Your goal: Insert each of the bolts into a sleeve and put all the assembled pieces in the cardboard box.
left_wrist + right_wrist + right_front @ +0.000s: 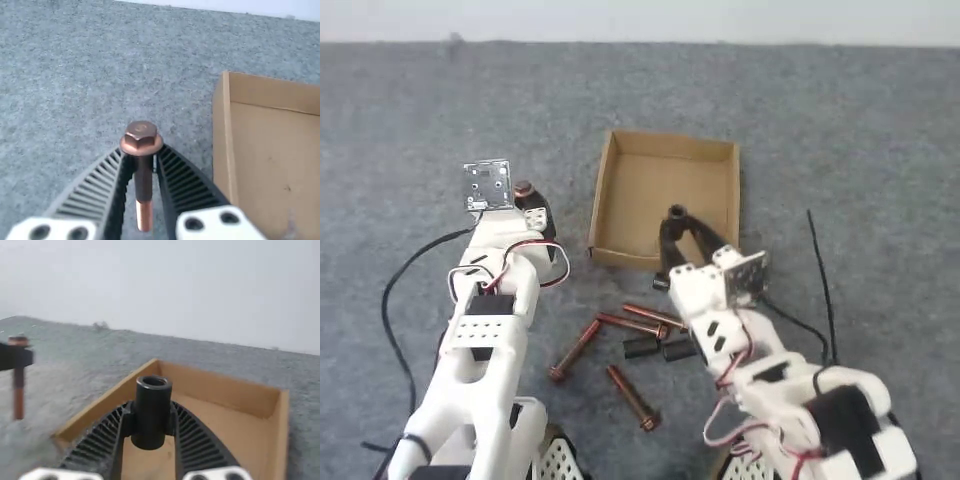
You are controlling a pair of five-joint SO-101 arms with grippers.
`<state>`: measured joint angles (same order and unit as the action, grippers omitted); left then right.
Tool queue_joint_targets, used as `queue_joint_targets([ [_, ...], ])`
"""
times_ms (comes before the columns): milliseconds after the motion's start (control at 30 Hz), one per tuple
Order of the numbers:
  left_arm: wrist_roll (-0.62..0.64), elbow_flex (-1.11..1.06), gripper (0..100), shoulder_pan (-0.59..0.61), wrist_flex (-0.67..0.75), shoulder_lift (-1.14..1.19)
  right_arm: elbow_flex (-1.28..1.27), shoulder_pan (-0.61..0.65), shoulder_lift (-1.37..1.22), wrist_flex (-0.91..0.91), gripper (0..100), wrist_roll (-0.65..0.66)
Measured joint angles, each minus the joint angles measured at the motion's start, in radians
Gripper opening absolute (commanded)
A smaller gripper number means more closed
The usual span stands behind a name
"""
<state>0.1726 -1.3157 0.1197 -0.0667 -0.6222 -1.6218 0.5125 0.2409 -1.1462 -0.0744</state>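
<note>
As both parts are held clear of the carpet [840, 130], the step in hand is judged to be mating bolt to sleeve.

The left claw [142, 159] is closed on a copper bolt [142, 136]. It grips the shank just under the head, with the threaded end down, just outside the left wall of the cardboard box [670, 190]. The right claw [150, 415] is clamped on a black sleeve [152, 395], which is upright with its bore open upward, over the box's near edge.

Recommendation: carry the bolt above the sleeve, line the shank up with the bore before lowering, and descend slowly. The high grip leaves the shank free to enter.

Risk: a tilted shank may catch the rim.

Four bolts [575, 350] and three sleeves [642, 347] lie loose on the carpet just in front of the box.
</note>
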Motion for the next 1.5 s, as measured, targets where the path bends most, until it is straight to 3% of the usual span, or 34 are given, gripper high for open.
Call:
queue_joint_targets([
  [767, 0.052, 0.014, 1, -0.005, 0.0, 0.0, -0.026, 0.101, 0.04, 0.057, 0.6, -0.094],
  [933, 0.16, 0.075, 1, -0.069, 0.0, 0.0, -0.026, 0.112, 0.04, 0.057, 0.6, -0.094],
  [1167, 0.167, 0.123, 1, -0.212, 0.0, 0.0, -0.026, 0.118, 0.04, 0.057, 0.6, -0.094],
  [1500, 0.169, 0.218, 1, -0.269, -0.026, -0.057, -0.026, 0.12, 0.04, 0.057, 0.6, -0.094],
])
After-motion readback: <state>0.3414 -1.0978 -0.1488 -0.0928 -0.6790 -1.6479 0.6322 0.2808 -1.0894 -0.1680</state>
